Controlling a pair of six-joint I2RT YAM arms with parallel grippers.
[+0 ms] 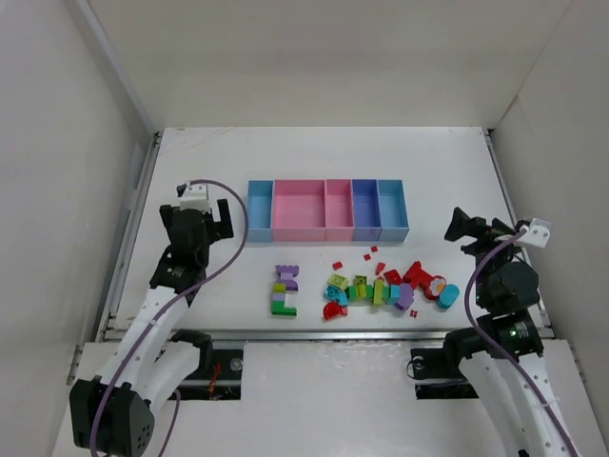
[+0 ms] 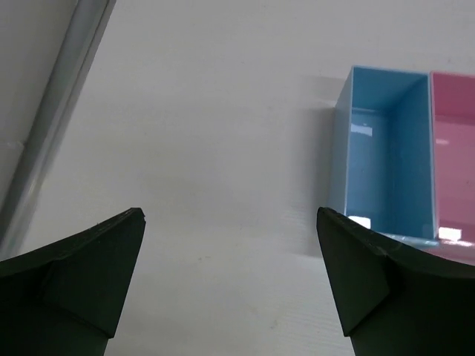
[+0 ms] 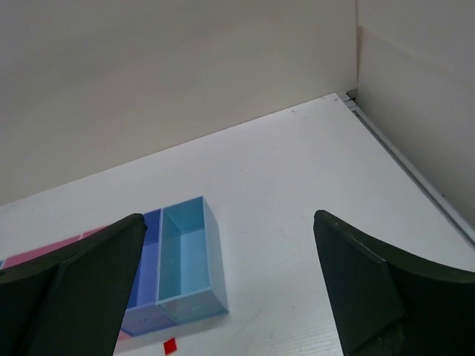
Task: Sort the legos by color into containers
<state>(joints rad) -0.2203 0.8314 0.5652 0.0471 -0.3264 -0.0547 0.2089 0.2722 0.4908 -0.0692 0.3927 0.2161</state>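
— Where do we find the legos [image 1: 385,288]?
— We see them loose on the table [image 1: 314,157], in a strip just on the near side of the containers [image 1: 328,210]. A purple-and-green stack [image 1: 284,290] sits apart at the left.
— And the arms?
— We see the left gripper [image 2: 230,215] beside the light blue end bin [image 2: 386,148], jaws spread, holding nothing. The right gripper [image 3: 228,219] hangs off the row's right end, spread wide too and bare.

The overhead camera looks down on the whole row of bins [image 1: 326,211]. Each wrist camera faces forward, low and nearer, sharing one end of it.
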